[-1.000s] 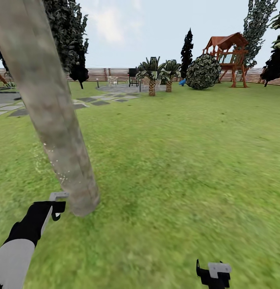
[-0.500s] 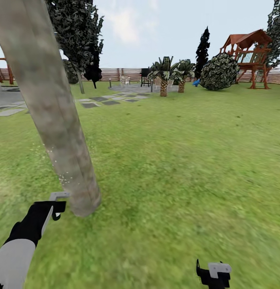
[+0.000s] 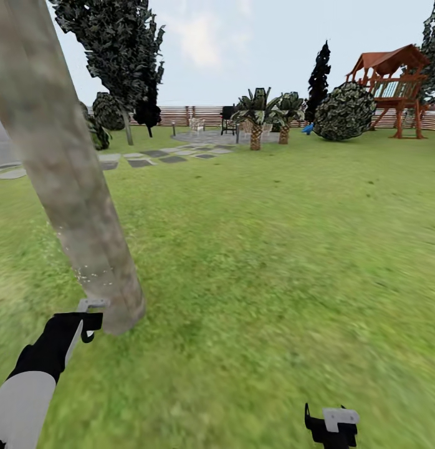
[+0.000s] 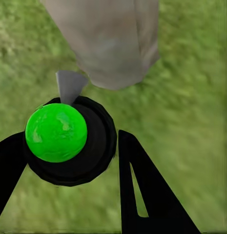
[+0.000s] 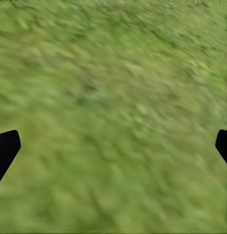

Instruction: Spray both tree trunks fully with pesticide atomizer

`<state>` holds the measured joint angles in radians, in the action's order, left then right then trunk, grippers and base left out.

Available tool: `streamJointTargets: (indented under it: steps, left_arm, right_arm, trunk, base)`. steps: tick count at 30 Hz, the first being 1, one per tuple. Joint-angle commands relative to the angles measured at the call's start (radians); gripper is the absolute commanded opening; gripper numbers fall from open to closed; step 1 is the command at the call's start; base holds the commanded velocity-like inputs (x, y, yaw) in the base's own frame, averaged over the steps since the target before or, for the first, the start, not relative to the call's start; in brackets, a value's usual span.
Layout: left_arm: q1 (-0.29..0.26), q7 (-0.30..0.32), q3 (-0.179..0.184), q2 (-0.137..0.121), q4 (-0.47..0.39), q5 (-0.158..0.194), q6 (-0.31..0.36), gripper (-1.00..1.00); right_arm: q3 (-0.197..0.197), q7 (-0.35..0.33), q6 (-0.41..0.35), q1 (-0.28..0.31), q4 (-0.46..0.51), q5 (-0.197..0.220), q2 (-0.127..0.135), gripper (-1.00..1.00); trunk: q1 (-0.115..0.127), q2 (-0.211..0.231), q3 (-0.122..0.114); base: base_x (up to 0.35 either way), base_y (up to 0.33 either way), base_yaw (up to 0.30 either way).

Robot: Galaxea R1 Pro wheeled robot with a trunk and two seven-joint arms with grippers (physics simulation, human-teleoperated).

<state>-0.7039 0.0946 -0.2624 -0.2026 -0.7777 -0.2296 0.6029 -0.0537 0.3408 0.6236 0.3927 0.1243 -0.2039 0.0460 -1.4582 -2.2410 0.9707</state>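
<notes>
A thick, leaning grey-brown tree trunk (image 3: 68,187) rises from the lawn at the near left, with fine white pesticide specks (image 3: 93,272) low on its bark. My left gripper (image 3: 86,322) is shut on the pesticide atomizer (image 3: 91,305), whose grey nozzle points at the base of the trunk. In the left wrist view the atomizer (image 4: 69,141) is a black body with a bright green ball on top, held between the black fingers (image 4: 137,185), and the trunk (image 4: 108,39) is just beyond the nozzle. My right gripper (image 3: 333,428) hangs open over bare grass (image 5: 113,97).
A second tall tree with dark foliage (image 3: 121,43) stands far back left, near grey stepping stones (image 3: 161,156). Small palms (image 3: 258,115), a round bush (image 3: 345,112), a wooden play tower (image 3: 392,87) and the slat fence (image 3: 205,115) line the back. Open grass lies to the right.
The whole picture has shifted, so the camera has turned. The trunk now sits a little further left in the view. Both arms keep their pose and the left gripper still holds the atomizer.
</notes>
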Motion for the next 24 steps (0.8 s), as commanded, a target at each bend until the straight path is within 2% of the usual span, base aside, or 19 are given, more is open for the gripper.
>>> streamJointTargets:
  steps: [1,8,19,24]
  left_arm:
    - [0.000,0.000,0.000,0.000,0.000,0.000,0.000,-1.00]
    - [0.000,-0.001,0.000,0.002,0.000,-0.002,0.000,-1.00]
    - [0.000,-0.001,0.000,0.002,0.000,-0.004,0.000,-1.00]
    - [0.000,-0.001,0.000,0.002,0.000,-0.004,0.000,-1.00]
  right_arm:
    - [0.000,0.000,0.000,0.000,0.000,0.000,0.000,1.00]
    - [0.000,0.000,-0.001,0.000,0.000,0.000,0.000,1.00]
    - [0.000,0.000,-0.001,0.000,0.000,0.000,0.000,1.00]
    - [0.000,0.000,0.000,0.000,0.000,0.000,0.000,1.00]
  trunk:
    - [0.000,0.000,0.000]
    - [0.000,0.000,0.000]
    - [0.000,0.000,0.000]
    - [0.000,0.000,0.000]
  base:
    - [0.000,-0.275,0.270]
    - [0.014,-0.275,0.257]
    - [0.111,-0.275,0.011]
    - [0.114,-0.275,0.167]
